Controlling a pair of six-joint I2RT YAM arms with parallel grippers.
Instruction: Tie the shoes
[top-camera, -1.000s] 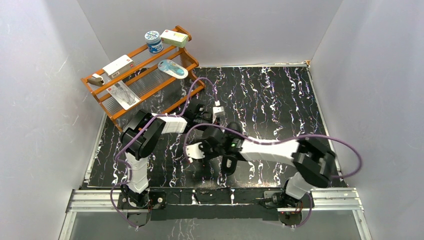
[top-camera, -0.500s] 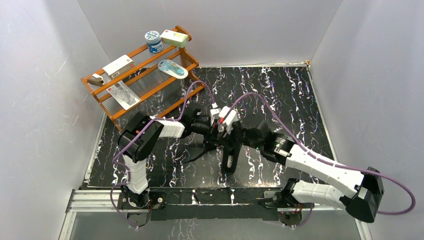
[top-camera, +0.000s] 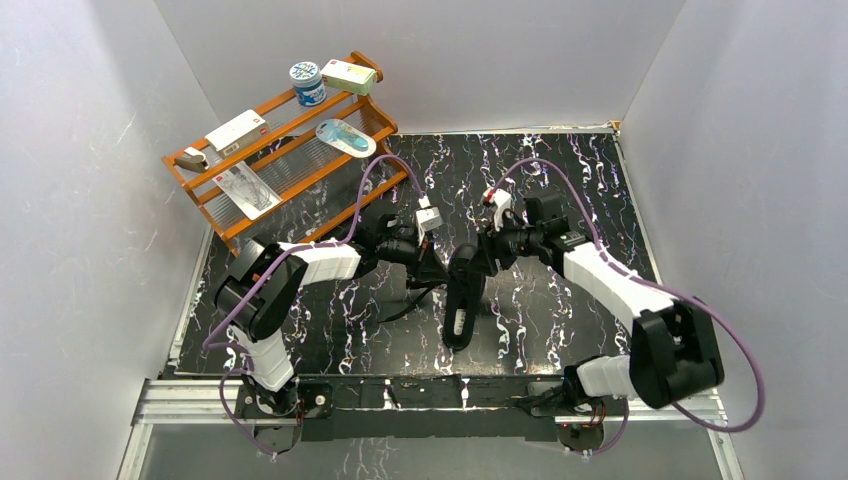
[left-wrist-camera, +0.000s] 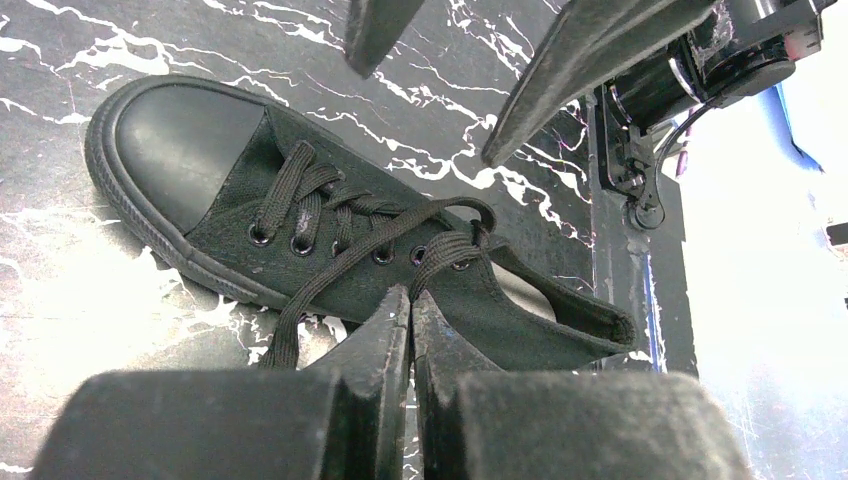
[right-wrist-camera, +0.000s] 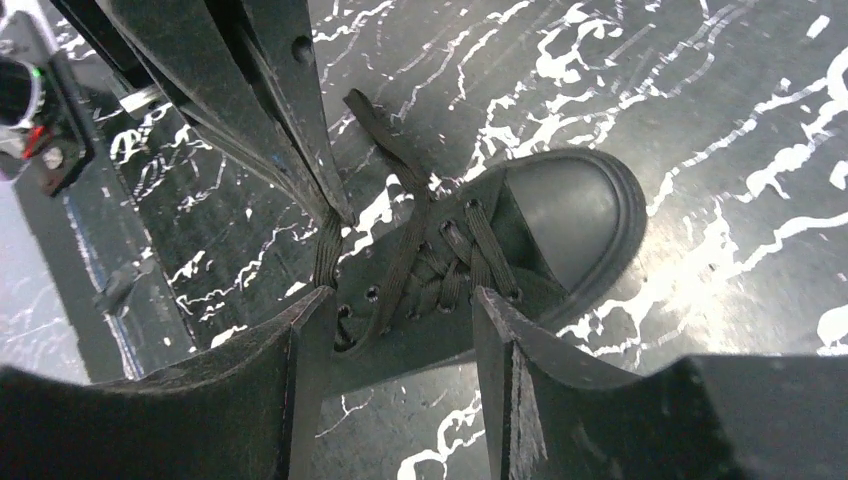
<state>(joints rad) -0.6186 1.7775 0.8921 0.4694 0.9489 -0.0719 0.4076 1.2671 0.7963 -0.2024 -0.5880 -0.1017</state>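
Sneaker (top-camera: 460, 305) lies centre frame, toe toward top, long axis near vertical; left gripper (left-wrist-camera: 411, 297), just left of it, pinches one lace (left-wrist-camera: 340, 265); right gripper (right-wrist-camera: 400, 320) hovers part open, empty, over the eyelets.

No legible text or labels

It was a robotics lab cell: plain white walls (top-camera: 450, 60) boxed in a black marbled table (top-camera: 585, 190) edged by an aluminium mounting rail (top-camera: 430, 398).

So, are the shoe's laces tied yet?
Untied. The laces show no knot or bow; one strand runs loose off the shoe into the shut left tool, another trails onto the table.
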